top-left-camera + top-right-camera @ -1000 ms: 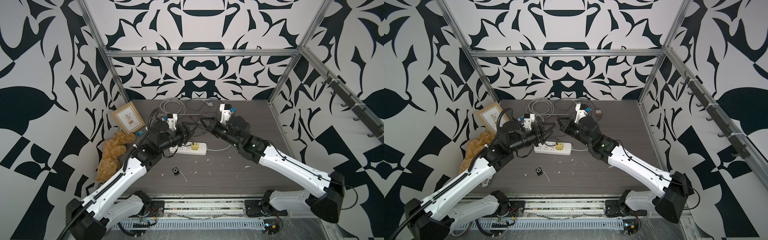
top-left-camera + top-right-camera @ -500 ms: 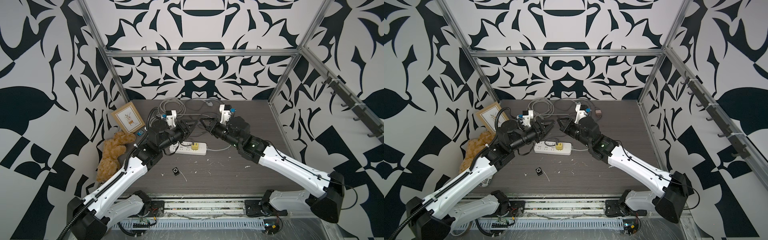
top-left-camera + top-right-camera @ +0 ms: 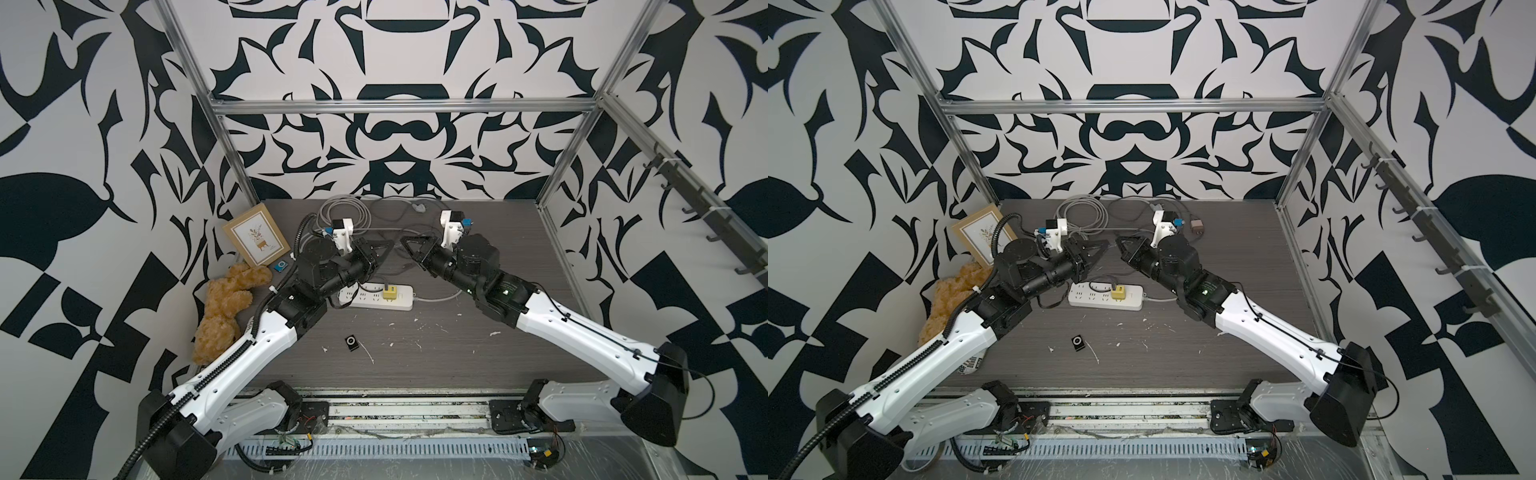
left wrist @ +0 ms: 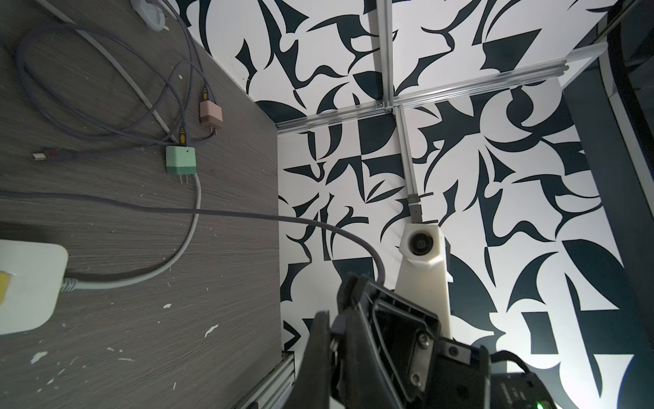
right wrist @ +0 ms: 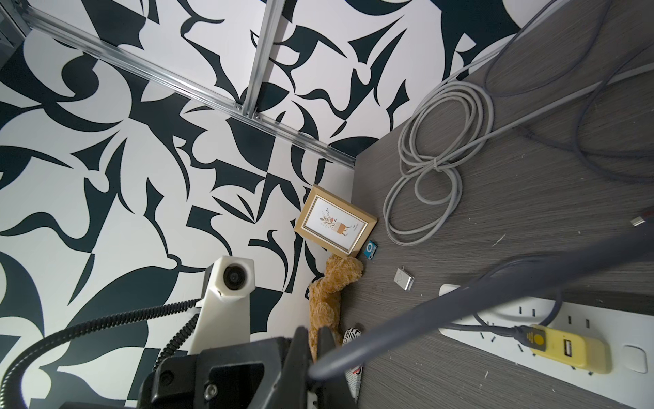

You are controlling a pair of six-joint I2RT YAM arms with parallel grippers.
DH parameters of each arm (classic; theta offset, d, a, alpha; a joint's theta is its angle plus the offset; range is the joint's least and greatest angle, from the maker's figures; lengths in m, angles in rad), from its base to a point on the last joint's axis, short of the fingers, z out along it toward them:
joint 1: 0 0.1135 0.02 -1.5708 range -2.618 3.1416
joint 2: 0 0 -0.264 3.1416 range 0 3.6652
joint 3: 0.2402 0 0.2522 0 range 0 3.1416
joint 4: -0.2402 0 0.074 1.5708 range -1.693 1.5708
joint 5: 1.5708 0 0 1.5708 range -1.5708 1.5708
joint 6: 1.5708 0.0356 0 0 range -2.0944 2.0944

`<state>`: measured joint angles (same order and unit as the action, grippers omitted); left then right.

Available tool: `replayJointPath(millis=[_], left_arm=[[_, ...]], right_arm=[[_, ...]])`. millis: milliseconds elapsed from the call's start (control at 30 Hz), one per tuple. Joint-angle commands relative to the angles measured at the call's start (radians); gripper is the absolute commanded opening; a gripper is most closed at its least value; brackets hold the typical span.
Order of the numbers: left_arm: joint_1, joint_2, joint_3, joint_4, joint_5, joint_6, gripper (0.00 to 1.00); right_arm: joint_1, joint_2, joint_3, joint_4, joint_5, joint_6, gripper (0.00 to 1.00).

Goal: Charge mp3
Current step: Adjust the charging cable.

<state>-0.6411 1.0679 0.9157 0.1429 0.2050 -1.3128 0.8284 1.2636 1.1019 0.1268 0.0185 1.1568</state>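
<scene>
**Top views.** The left gripper [image 3: 390, 244] is held above the table [image 3: 457, 365]. Its arm reaches up and inward, and its jaws are drawn together to a point. The right gripper [image 3: 403, 243] mirrors this pose, so the two tips nearly meet. Below them lies the power strip [image 3: 365, 300], with the yellow charger cube [image 3: 390, 293] plugged in. The mp3 [image 3: 281, 266] lies flat near the left wall, just beside the lower corner of the picture frame [image 3: 256, 235]. It is near the teddy bear [image 3: 224, 307] and well apart from both grippers. A small black device [image 3: 352, 343] lies in front of the strip. In a top view the left arm [image 3: 1017, 270] covers the mp3.

**Left wrist view.** The right gripper [image 4: 336, 308] faces the lens, clamped on the grey cable [image 4: 212, 212], which crosses the table to reach it. A green charger cube [image 4: 180, 161] and a pink charger cube [image 4: 210, 113] lie unplugged beyond.

**Right wrist view.** The left gripper [image 5: 313, 340] has its fingers pressed together. The cable, blurred close to the lens, appears pinched between them, and its other end runs to the yellow cube [image 5: 566, 348]. The mp3 [image 5: 370, 250] sits beside the frame [image 5: 334, 221]. A small silver device [image 5: 404, 279] lies between the mp3 and the strip. A coiled grey cord [image 5: 424, 177] lies behind them.
</scene>
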Motion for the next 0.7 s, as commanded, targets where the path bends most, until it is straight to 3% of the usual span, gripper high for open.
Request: replayJointPath(millis=[0,100,200,433,567,667], left_arm=[[0.0,0.0,-0.001,0.023,-0.003,0.003,0.0],[-0.001,0.006,-0.005,0.04,0.001,0.001,0.0],[-0.001,-0.002,-0.022,0.07,-0.017,-0.003,0.0],[-0.002,-0.003,-0.032,0.083,-0.025,0.004,0.0],[-0.003,-0.001,-0.037,0.101,-0.021,0.001,0.0],[-0.004,0.004,-0.032,0.106,-0.011,0.001,0.0]], right_arm=[[0.009,-0.032,-0.007,0.084,-0.034,0.007,0.0],[0.009,-0.03,-0.006,0.09,-0.043,0.03,0.0],[0.009,-0.034,-0.035,0.139,-0.046,0.072,0.13],[0.008,-0.045,-0.07,0.187,-0.055,0.114,0.18],[0.007,-0.05,-0.076,0.186,-0.057,0.118,0.15],[0.002,-0.049,-0.08,0.197,-0.061,0.123,0.03]])
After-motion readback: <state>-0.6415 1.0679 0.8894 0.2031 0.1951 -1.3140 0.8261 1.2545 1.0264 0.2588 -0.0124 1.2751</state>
